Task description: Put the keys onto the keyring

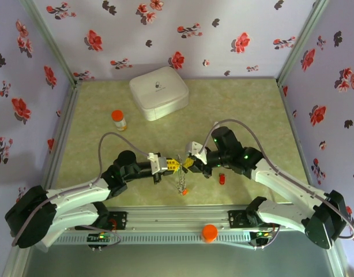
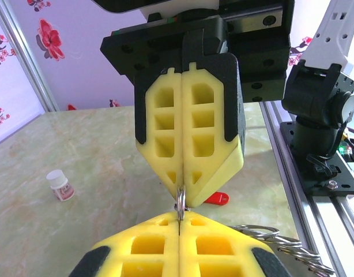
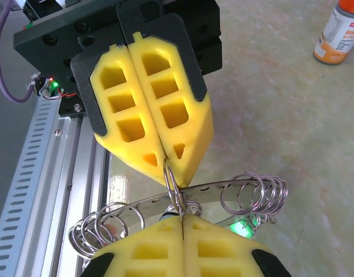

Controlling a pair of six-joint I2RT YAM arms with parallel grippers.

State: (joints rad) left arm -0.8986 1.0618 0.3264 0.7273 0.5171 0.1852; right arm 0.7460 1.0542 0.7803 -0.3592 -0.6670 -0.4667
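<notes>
The keyring (image 3: 223, 187) is a thin metal band with holes, strung with several small split rings, and it hangs between the arms (image 1: 181, 180). One small split ring (image 3: 174, 183) is pinched from both sides. My left gripper (image 2: 180, 218) is shut on it from the left, and my right gripper (image 3: 181, 218) is shut on it from the right. The two sets of yellow fingertips (image 1: 180, 164) nearly touch. Of the keys, an orange one (image 1: 184, 192) hangs at the bottom of the keyring. A red one (image 1: 222, 179) lies on the table beside the right arm (image 2: 216, 199).
A white rounded case (image 1: 158, 92) sits at the back and an orange-capped pill bottle (image 1: 118, 120) to its front left. A small white bottle (image 2: 60, 186) stands on the table. The metal rail (image 1: 177, 222) runs along the near edge with an orange knob (image 1: 209, 232).
</notes>
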